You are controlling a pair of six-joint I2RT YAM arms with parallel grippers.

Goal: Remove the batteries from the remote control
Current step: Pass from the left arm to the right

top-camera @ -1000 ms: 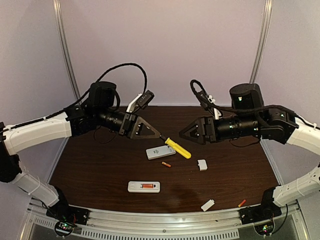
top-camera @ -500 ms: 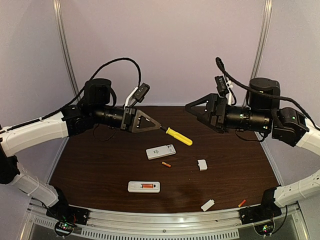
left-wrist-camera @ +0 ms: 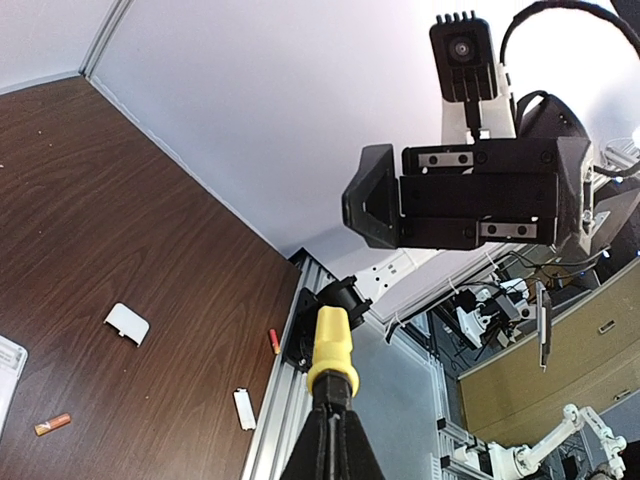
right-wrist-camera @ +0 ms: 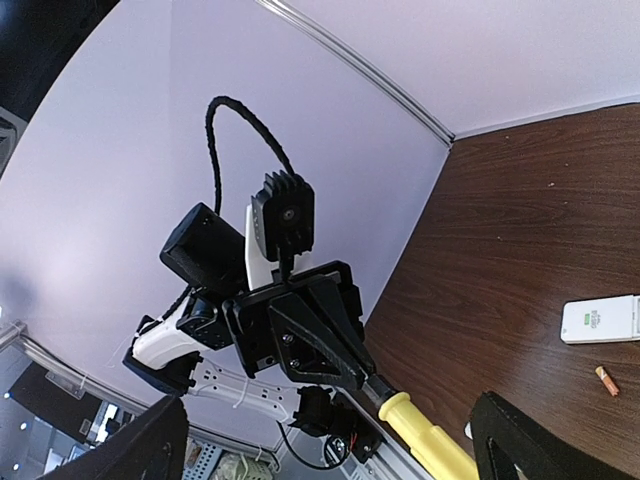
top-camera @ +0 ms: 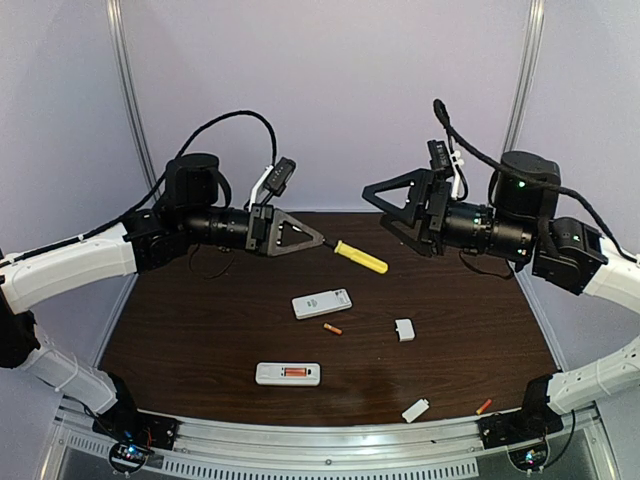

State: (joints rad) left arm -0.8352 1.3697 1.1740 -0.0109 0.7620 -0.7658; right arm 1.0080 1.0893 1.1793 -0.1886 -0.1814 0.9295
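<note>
Your left gripper, pinching the screwdriver by its shaft, hangs nearer than the wide-spread right gripper to the remote by the tabletop's near edge, whose battery lies lengthwise left-to-right.

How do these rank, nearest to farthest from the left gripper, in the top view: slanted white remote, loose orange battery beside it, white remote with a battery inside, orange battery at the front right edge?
From the left gripper:
1. slanted white remote, mid-table.
2. loose orange battery, just in front.
3. white remote with a battery inside, near front.
4. orange battery at the front right edge.
</note>
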